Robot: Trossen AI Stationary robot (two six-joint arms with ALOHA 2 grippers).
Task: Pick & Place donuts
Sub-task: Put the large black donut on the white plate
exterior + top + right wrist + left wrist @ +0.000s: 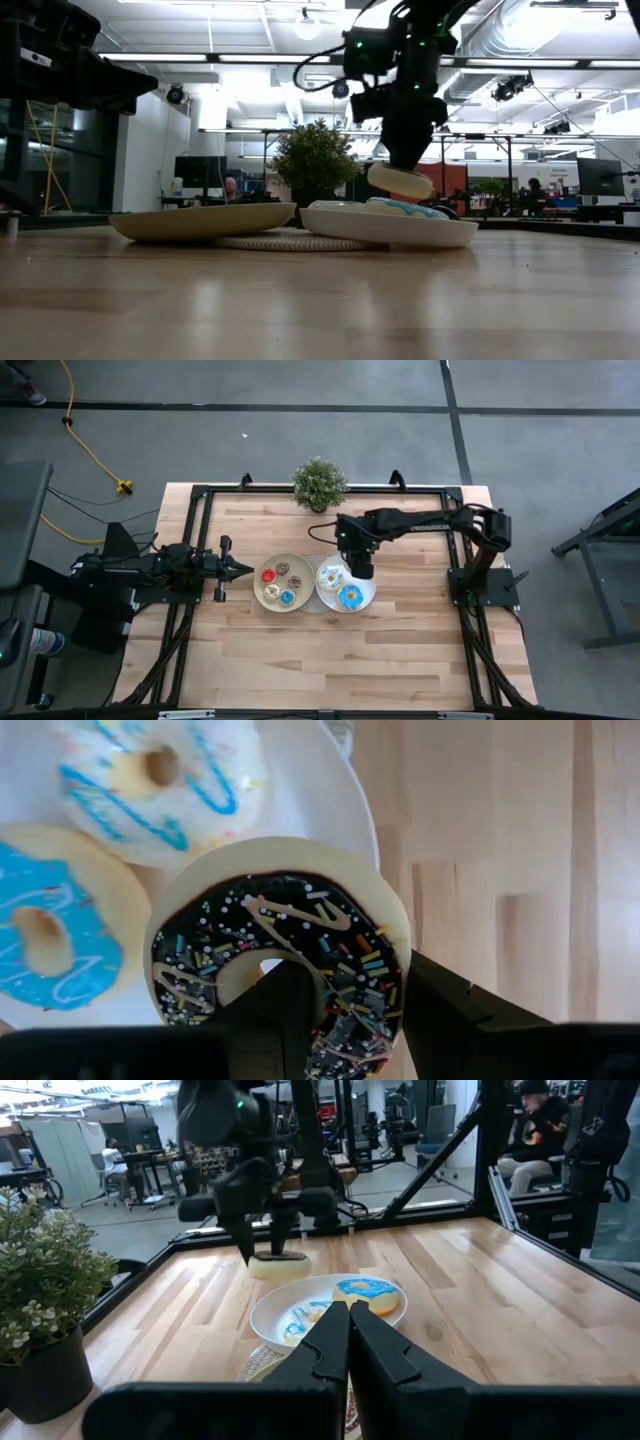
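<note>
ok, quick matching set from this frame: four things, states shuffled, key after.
1 chocolate sprinkle donut
2 blue iced donut
3 left claw
4 beige plate

a shut, off to the side of the plates
b holds small donuts
c held in the right claw above the white plate
d lying on the white plate

1-c, 2-d, 3-a, 4-b

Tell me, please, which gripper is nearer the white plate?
Right. The right gripper hangs over the white plate, holding a dark-iced donut; the left gripper sits shut beyond the beige plate.
</note>
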